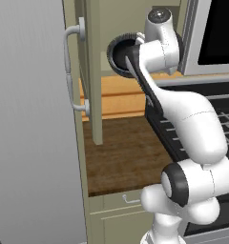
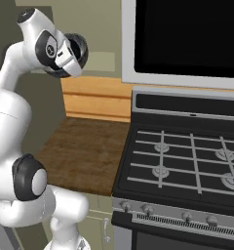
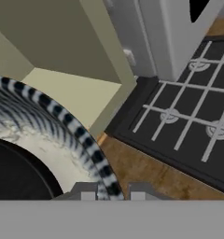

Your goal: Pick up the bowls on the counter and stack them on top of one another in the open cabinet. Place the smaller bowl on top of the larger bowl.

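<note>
The gripper is closed on the rim of the larger bowl, held high by the open cabinet. The smaller bowl is nested inside it, above the counter.

You see the ribbed grey-blue larger bowl tilted at the open cabinet, the smaller bowl nested inside.

Black gas stove beside wooden counter
</note>
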